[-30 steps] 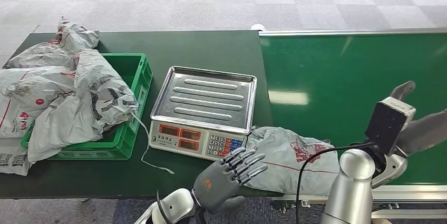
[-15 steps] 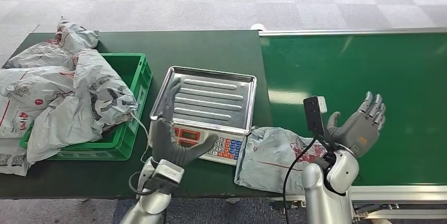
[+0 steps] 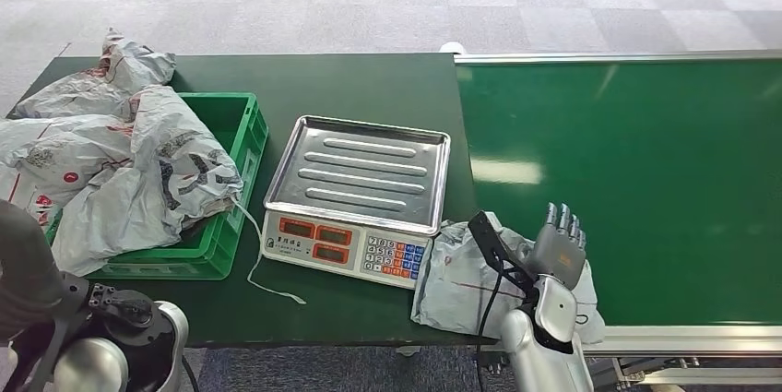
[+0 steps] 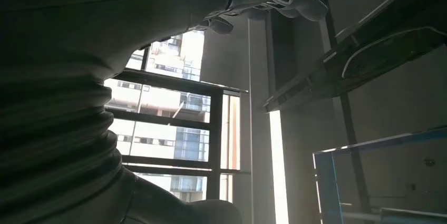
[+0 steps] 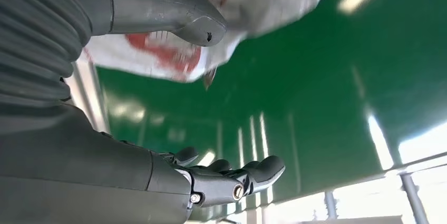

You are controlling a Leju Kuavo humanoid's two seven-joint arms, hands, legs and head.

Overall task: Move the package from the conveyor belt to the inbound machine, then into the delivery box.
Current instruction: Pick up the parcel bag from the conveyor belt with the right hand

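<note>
the package [image 3: 475,272] is crinkled grey plastic film with red print, like the bags [image 3: 138,161] heaped in the glossy green plastic crate [image 3: 242,138]. the scale [image 3: 355,191] carries a ribbed, shiny metal tray, and the conveyor belt [image 3: 645,161] is smooth green with a sheen. the right hand [image 3: 557,250] looks matt grey.

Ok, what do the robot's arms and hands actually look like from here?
The right arm is smooth silver metal with rounded joints. A black cable runs along it to a black camera block at the wrist. The right hand is dark grey; the wrist view shows a grey ribbed cover, a thick grey thumb and darker fingers. The left arm shows silver and black parts.
</note>
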